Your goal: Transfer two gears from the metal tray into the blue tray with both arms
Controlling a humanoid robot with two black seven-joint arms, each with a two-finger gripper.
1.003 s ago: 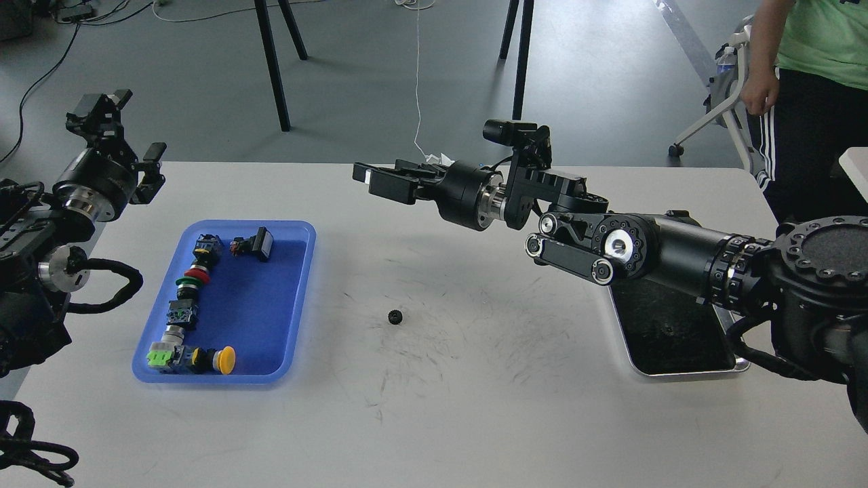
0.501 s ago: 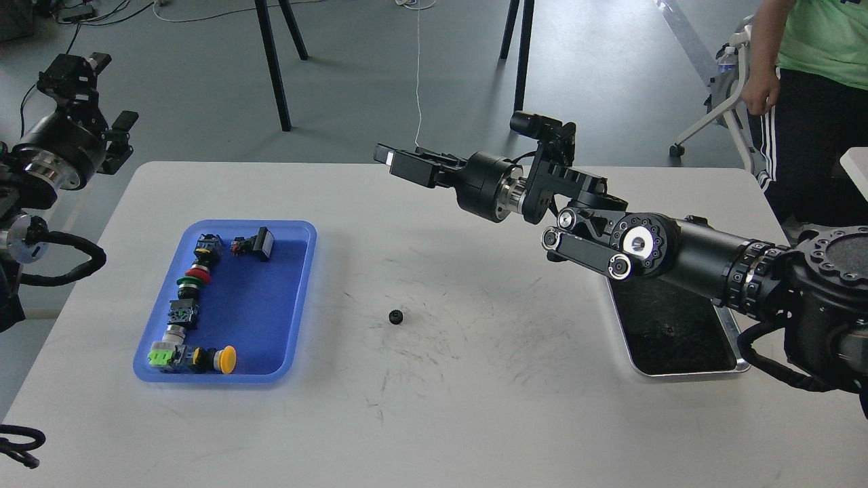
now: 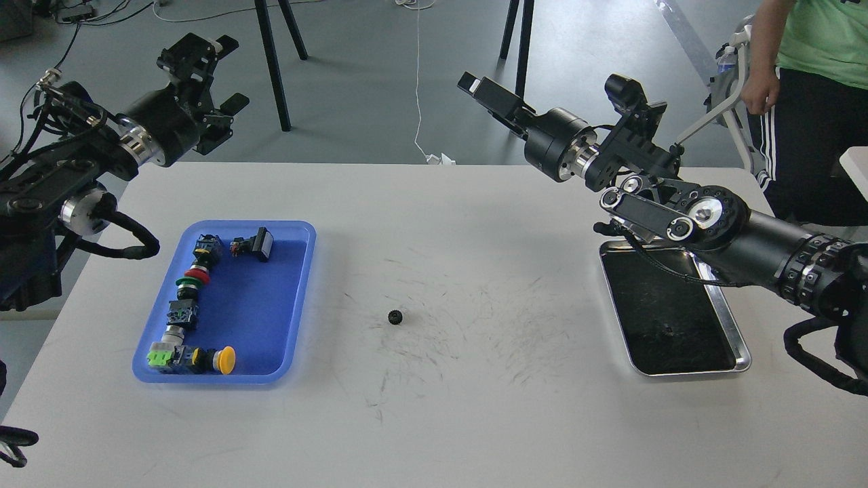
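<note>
**One gear stranded mid-table, both arms raised**

Grey floor and chair legs lie beyond a scuffed white table (image 3: 475, 420), with a person in a green shirt (image 3: 814, 41) at the far right edge.

Head view: one tiny black toothed gear (image 3: 395, 316) sits on the bare tabletop, between the bright blue plastic tray (image 3: 298, 298) and the shiny silver metal tray (image 3: 742, 352), well apart from both. A small dark speck inside the metal tray (image 3: 668, 330) may be the second gear; it is too small to tell. The blue tray holds coloured push-button switches (image 3: 193, 312) and a black connector (image 3: 254, 245), no gear.

The left gripper (image 3: 217, 88) hangs high beyond the table's far left corner, fingers apart. The right gripper (image 3: 485, 91) points away, raised over the far edge; whether its fingers are apart I cannot tell.

Judging by this, no gear is delivered. The next move calls for an arm descending onto the stranded gear with a fine, centred pinch.
</note>
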